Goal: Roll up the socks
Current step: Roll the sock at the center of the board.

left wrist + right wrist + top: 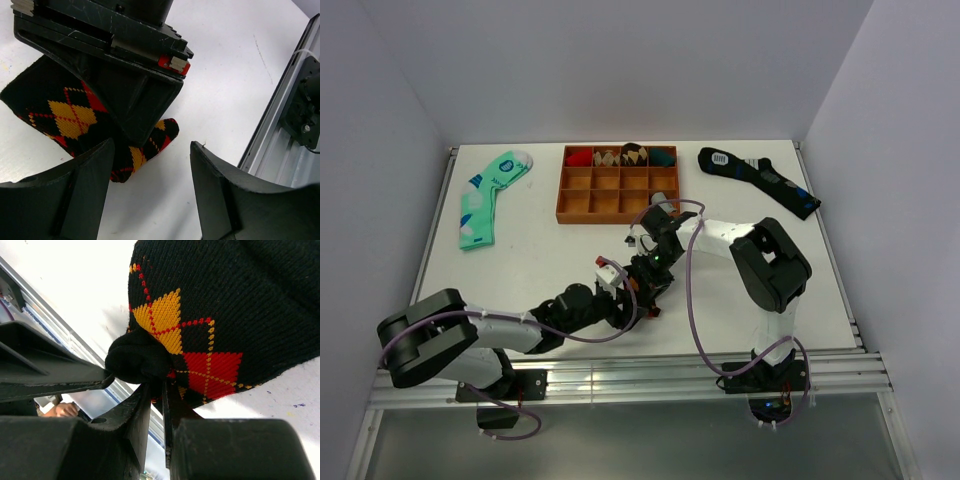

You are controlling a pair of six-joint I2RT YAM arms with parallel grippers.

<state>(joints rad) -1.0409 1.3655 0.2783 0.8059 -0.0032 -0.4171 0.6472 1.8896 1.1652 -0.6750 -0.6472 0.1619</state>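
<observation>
The black argyle sock (70,117) with red and orange diamonds lies bunched on the white table. In the top view it is mostly hidden under both grippers near the table's middle. My right gripper (156,385) is shut on a fold of the sock (215,315), black fabric pinched between its fingers. It comes down from above in the left wrist view, where the right gripper (131,131) covers the sock's middle. My left gripper (151,145) stands open just in front, its left finger (85,185) against the sock's end, bare table between the jaws. In the top view the left gripper (638,290) meets the right gripper (655,268).
A wooden tray (563,192) with compartments stands at the back, rolled socks (610,157) in its top row. A mint green and white sock (485,195) lies at the back left, a dark navy sock (760,178) at the back right. An aluminium rail (280,145) runs along the near edge.
</observation>
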